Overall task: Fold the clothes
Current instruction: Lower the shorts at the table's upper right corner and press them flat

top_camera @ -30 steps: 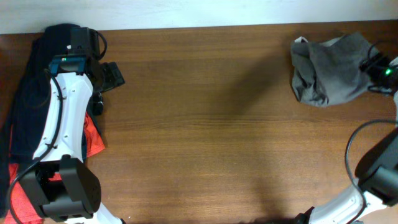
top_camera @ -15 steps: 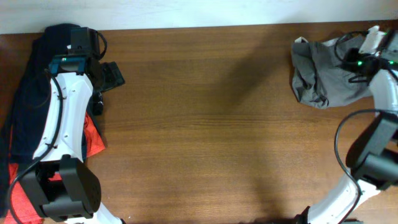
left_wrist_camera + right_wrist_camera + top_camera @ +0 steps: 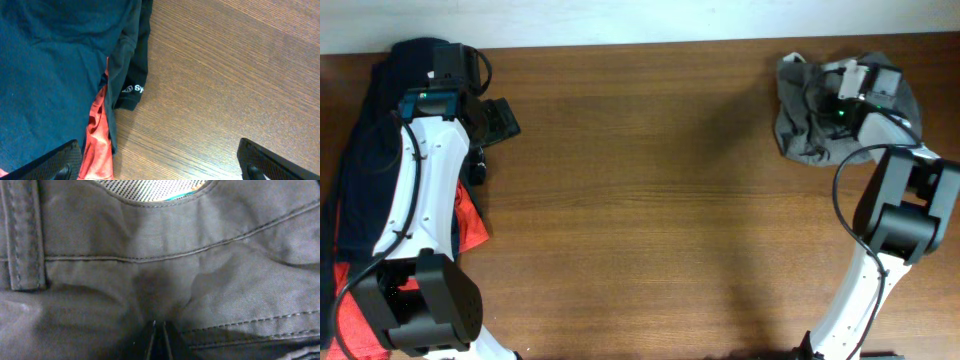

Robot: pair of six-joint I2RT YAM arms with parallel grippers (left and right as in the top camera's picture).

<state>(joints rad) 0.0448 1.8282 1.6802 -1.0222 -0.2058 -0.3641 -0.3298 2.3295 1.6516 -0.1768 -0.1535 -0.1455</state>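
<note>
The clothes (image 3: pixel 798 122) are a crumpled grey-khaki bundle at the table's far right. My right gripper (image 3: pixel 841 101) sits on top of the bundle. In the right wrist view the clothes (image 3: pixel 150 265) fill the frame with stitched seams, a belt loop and a light inner lining at the top. There my right gripper (image 3: pixel 159 336) is shut, with a fold of the fabric pinched between its fingers. My left gripper (image 3: pixel 500 122) stands wide open at the far left. In its wrist view the left gripper (image 3: pixel 160 165) has bare wood and the edges of the navy and orange-red garments between its fingers.
A dark navy garment (image 3: pixel 365 150) lies along the table's left edge with an orange-red garment (image 3: pixel 470 225) under it. Both show in the left wrist view, navy garment (image 3: pixel 50 60) above the orange-red one (image 3: pixel 97 145). The brown wooden table (image 3: pixel 650 220) spans the middle.
My right gripper swung left onto the grey bundle and shut on its fabric. The bundle has shifted a little to the left. The left arm has not moved.
</note>
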